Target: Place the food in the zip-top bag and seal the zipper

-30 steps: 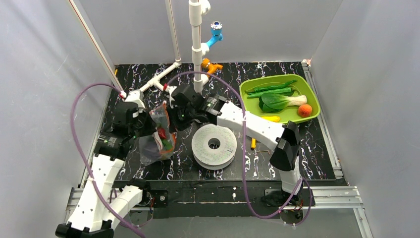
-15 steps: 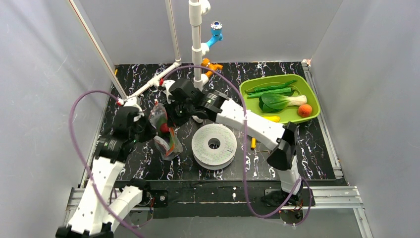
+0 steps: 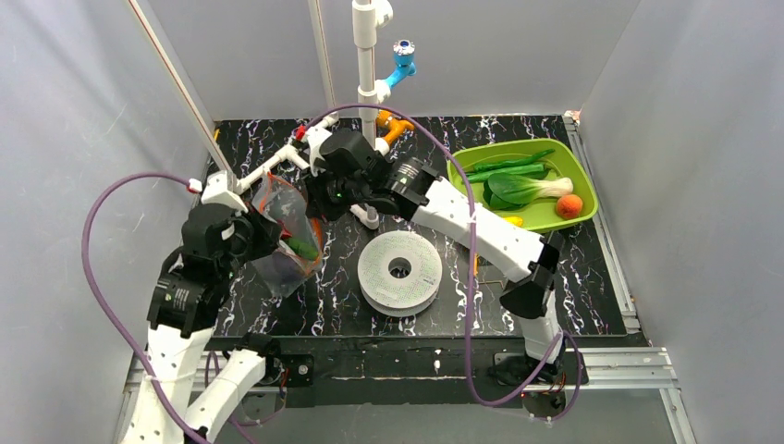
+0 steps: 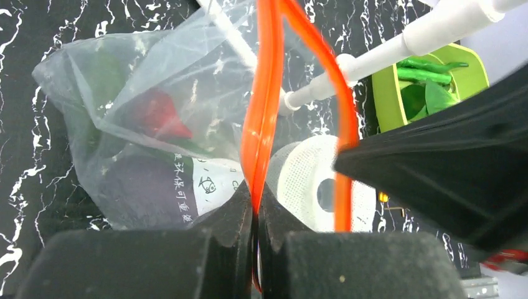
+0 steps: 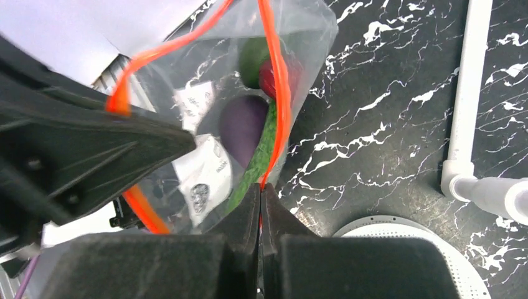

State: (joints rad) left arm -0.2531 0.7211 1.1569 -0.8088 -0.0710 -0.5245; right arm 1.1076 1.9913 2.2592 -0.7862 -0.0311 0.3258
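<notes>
1. The floppy clear plastic zip-top bag hung crumpled above the black, white-veined marble-pattern surface. It was left of centre, held up by its mouth between the two arms.
2. Its thin glossy orange-red zipper strip gaped in a loop, with the two sides apart along the middle.
3. The left end effector was pinched tight on one end of the zipper strip, its black fingers pressed together.
4. The right end effector was likewise clamped narrow on the strip's other end.
5. Bunched low inside the film lay a smooth dark red plum, a matte purple eggplant, a long slim green cucumber and a rounded dark green avocado.
6. Just right of the bag, a round white perforated spool lay flat.
7. Far right, the lime-green plastic tray held leafy bok choy, long green peppers and a round orange.
8. A yellow banana lay just beside the tray's near edge.
</notes>
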